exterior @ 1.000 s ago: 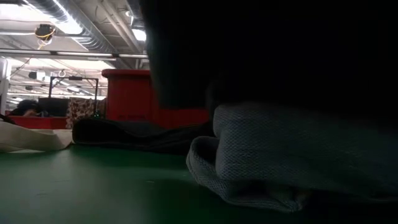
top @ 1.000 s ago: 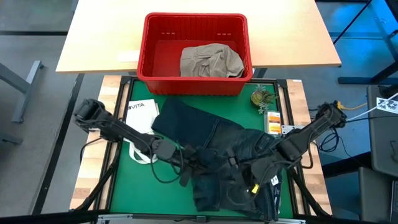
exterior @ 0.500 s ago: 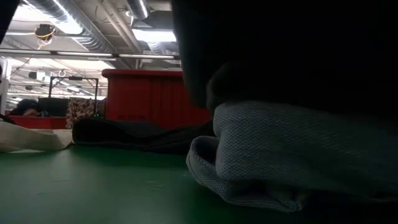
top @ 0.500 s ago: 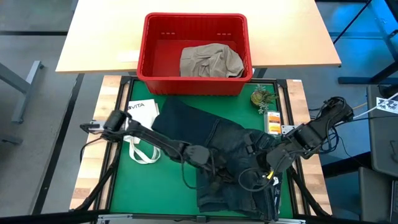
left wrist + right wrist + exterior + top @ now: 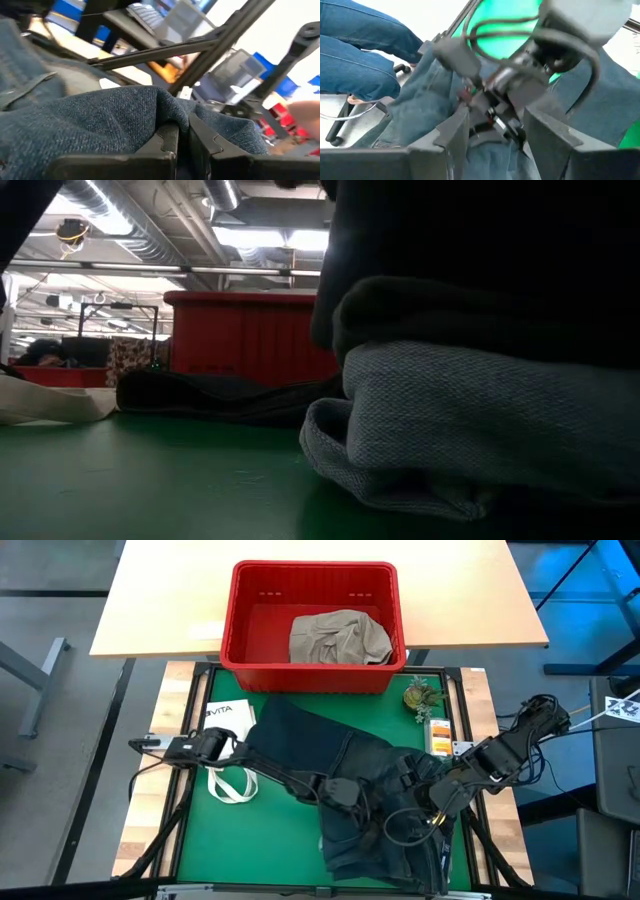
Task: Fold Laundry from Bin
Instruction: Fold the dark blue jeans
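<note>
Two garments are in play: a pair of blue denim jeans [image 5: 370, 795] spread across the green mat [image 5: 260, 850] on the bench, and a khaki-beige piece [image 5: 338, 638] left crumpled inside the red bin [image 5: 230, 620] at the far edge. The jeans lie diagonally, one dark leg reaching toward the bin and the bulkier part bunched near the front, where a thick roll of hem shows pale weave close to the low camera.

Left claw [image 5: 352, 802] sits low over the middle of the jeans with its fingers pressed together on a raised ridge of denim; the left wrist view shows cloth humped up over the two dark fingers [image 5: 167, 145]. Right claw [image 5: 428, 802] is just beside it on the same garment, and its fingers [image 5: 455, 132] stand spread apart, with cloth below them but nothing clearly pinched between.

Denim like this will likely handle as a heavy, fairly stiff cloth: it holds creases, drags on the mat rather than sliding, and a single-layer pinch may pull only the top ply while the rest stays behind. Seams, the waistband and the hems look like the surest places to take hold, since they are thick and will not slip out of a narrow pinch. Lifting from one point would probably let the legs hang and twist, so two well-separated holds seem wiser. A white tote bag [image 5: 228, 780] lies on the mat by the left arm, clear of the jeans.
</note>
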Robot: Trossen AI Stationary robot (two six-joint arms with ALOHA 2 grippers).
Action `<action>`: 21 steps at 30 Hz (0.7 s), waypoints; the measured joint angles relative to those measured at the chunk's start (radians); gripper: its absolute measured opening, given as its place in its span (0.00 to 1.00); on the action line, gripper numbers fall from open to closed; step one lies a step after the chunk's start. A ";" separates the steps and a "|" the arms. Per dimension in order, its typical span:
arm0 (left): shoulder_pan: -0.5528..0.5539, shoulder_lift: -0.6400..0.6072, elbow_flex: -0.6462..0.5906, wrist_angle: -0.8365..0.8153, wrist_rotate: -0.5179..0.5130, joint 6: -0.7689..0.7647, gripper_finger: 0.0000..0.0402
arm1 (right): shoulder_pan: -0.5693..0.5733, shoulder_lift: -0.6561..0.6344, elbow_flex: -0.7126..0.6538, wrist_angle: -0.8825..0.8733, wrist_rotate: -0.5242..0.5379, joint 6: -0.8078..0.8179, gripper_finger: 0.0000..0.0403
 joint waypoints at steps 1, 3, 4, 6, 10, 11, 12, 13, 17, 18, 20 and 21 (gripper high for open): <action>0.001 0.007 0.000 -0.002 -0.014 0.001 0.03 | 0.000 0.000 0.000 0.000 0.000 -0.001 0.47; 0.002 0.023 0.000 0.004 -0.037 0.002 0.03 | 0.000 0.000 0.000 0.000 0.000 -0.007 0.47; 0.002 0.029 0.000 0.004 -0.043 0.002 0.03 | 0.000 0.000 0.000 0.001 0.000 -0.009 0.47; 0.000 0.036 0.000 0.009 -0.044 0.002 0.03 | -0.001 0.001 0.000 0.001 0.000 -0.010 0.47; -0.011 0.036 0.000 0.009 -0.052 0.039 0.04 | -0.001 0.001 0.000 0.002 0.000 -0.011 0.47; -0.014 0.036 0.000 0.009 -0.063 0.070 0.05 | -0.001 0.001 0.000 0.001 0.000 -0.011 0.47; -0.020 0.036 0.000 0.011 -0.078 0.102 0.07 | -0.001 0.002 0.000 0.001 0.000 -0.011 0.47; -0.025 0.036 0.000 0.019 -0.097 0.133 0.08 | -0.001 0.002 0.000 0.001 0.000 -0.011 0.47; -0.044 0.036 0.000 0.029 -0.188 0.211 0.17 | -0.001 0.002 0.000 0.001 0.000 -0.009 0.47; -0.045 0.036 0.000 0.029 -0.194 0.213 0.20 | -0.001 0.002 0.000 0.001 0.000 -0.009 0.47; -0.044 0.036 0.000 0.033 -0.186 0.212 0.25 | -0.001 0.002 0.000 0.001 -0.001 -0.008 0.47; -0.044 0.036 0.000 0.038 -0.180 0.212 0.28 | -0.001 0.002 0.000 0.001 -0.005 -0.008 0.47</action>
